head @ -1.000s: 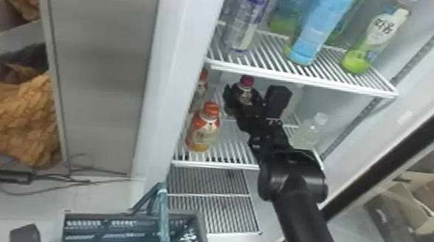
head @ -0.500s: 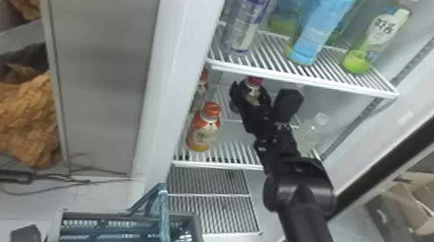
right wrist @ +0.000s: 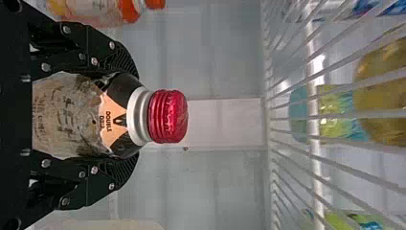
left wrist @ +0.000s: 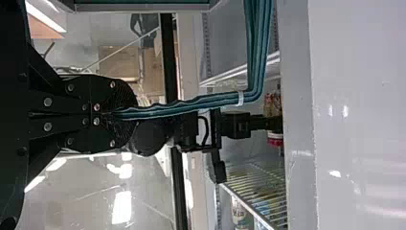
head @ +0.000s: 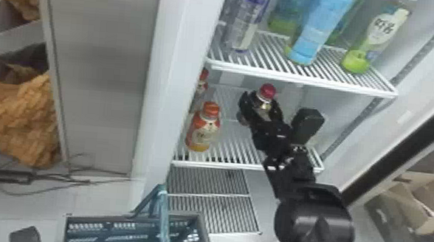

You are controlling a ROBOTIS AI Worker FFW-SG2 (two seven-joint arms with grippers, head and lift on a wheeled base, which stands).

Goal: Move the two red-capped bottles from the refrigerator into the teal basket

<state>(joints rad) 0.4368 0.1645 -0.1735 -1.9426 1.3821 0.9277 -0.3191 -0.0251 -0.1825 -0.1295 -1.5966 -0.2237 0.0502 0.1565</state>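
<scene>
On the middle refrigerator shelf, my right gripper [head: 261,111] is around a red-capped bottle [head: 267,92]. In the right wrist view the bottle [right wrist: 81,115] stands between the two fingers of the right gripper [right wrist: 127,115], which press on both its sides below the red cap. The teal basket [head: 134,217] is low in front of the refrigerator. My left gripper [left wrist: 112,114] is shut at the basket's teal handle [left wrist: 182,106] in the left wrist view.
Orange-capped bottles [head: 204,129] stand left of the right gripper. Above is a wire shelf [head: 304,77] with tall bottles [head: 318,27]. The refrigerator's side wall [head: 172,71] rises at the left; a cardboard box [head: 420,205] lies at right.
The right gripper and arm have shifted slightly to the right, with the red-capped bottle between the fingers moving along. The basket is still at the bottom of the head view.
</scene>
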